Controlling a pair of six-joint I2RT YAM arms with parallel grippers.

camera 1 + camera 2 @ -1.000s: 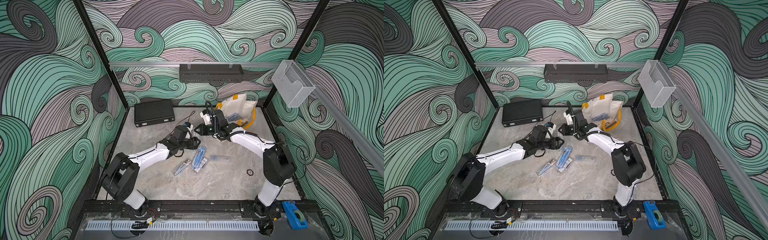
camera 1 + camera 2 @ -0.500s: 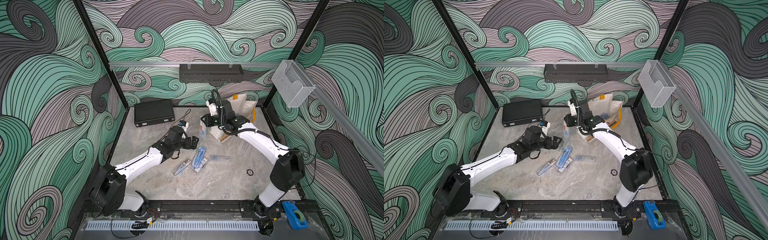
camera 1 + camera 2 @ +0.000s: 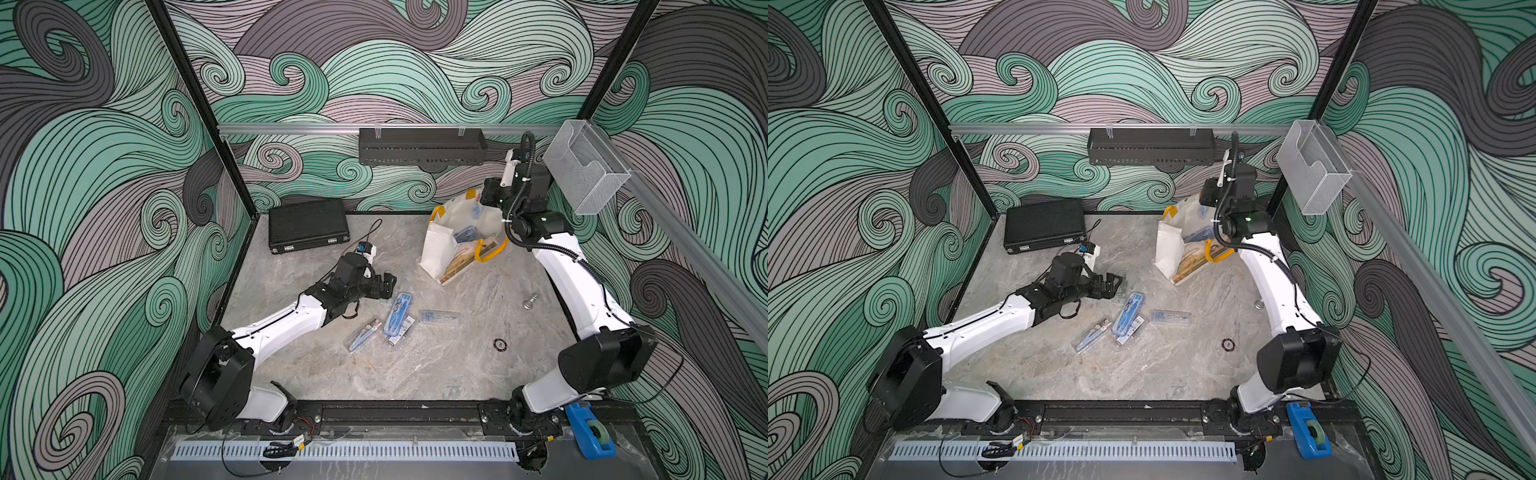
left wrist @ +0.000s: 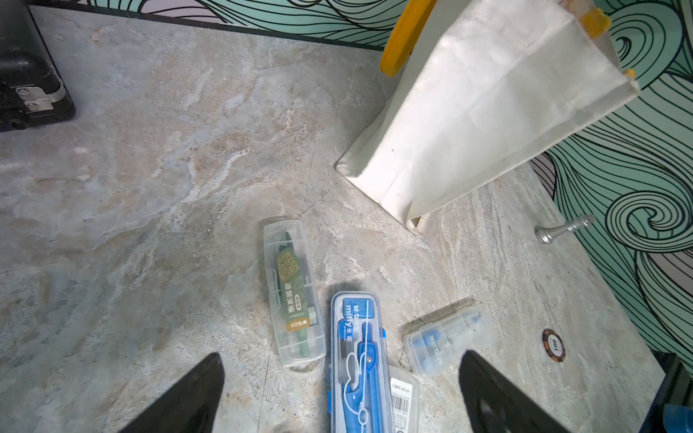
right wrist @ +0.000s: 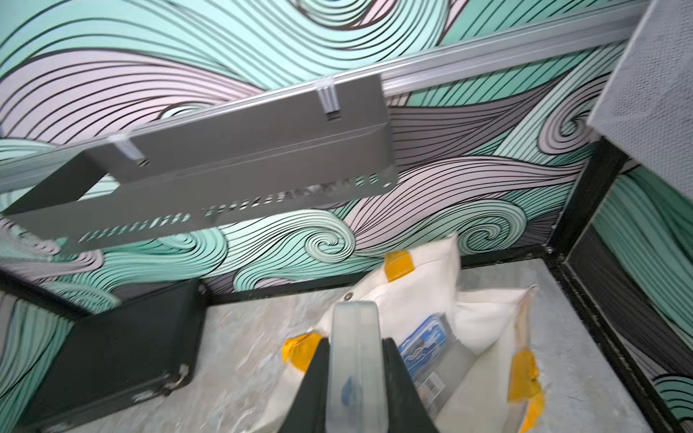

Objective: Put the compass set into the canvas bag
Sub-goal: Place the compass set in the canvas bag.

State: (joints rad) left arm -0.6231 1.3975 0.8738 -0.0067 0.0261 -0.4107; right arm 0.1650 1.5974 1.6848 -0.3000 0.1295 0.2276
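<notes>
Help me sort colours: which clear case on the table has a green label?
The clear plastic case with the green label; the compass case beside it is blue.

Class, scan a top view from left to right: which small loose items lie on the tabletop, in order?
Slim clear case → blue compass case → small clear case → poker chip → silver chess piece.

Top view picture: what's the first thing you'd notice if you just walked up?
The swirly green wave walls all around the table grab you first. Next, at the back, the right claw is shut on a clear plastic case at the open top of the canvas bag. In the middle, the left claw hangs open by a blue compass case.
</notes>
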